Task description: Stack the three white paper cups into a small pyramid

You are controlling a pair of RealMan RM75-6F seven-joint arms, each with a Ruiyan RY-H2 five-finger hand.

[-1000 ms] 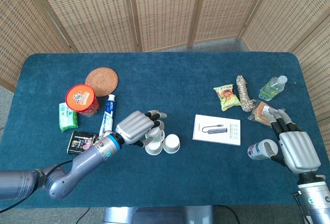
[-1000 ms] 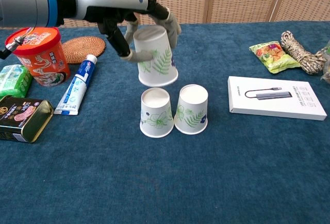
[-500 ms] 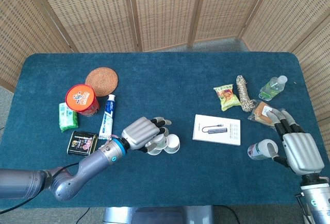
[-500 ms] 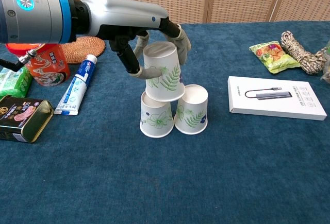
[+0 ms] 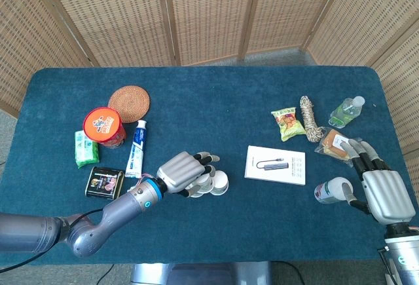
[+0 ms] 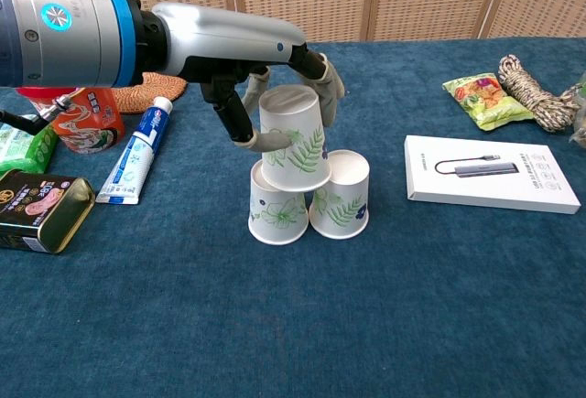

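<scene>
Two white paper cups with green leaf prints stand upside down side by side on the blue table: the left base cup (image 6: 277, 210) and the right base cup (image 6: 341, 196). A third cup (image 6: 293, 138), also upside down, sits tilted on top of them, mostly over the left one. My left hand (image 6: 265, 78) grips this top cup from above and behind, fingers wrapped around its sides. From the head view my left hand (image 5: 182, 173) partly covers the stack, and more than one cup (image 5: 218, 182) shows. My right hand (image 5: 378, 190) hovers at the far right, fingers spread, beside a small can (image 5: 329, 190).
A white box (image 6: 490, 174) lies right of the cups. Left of them are a toothpaste tube (image 6: 137, 149), a red noodle cup (image 6: 81, 116), a dark tin (image 6: 38, 209), a green packet (image 5: 84, 150) and a woven coaster (image 5: 129, 103). A snack bag (image 5: 287, 123), rope (image 5: 309, 118) and bottle (image 5: 345, 111) lie far right.
My left hand carried the third cup down and rightward from above the base cups until it rests on top of them. My right hand shifted slightly.
</scene>
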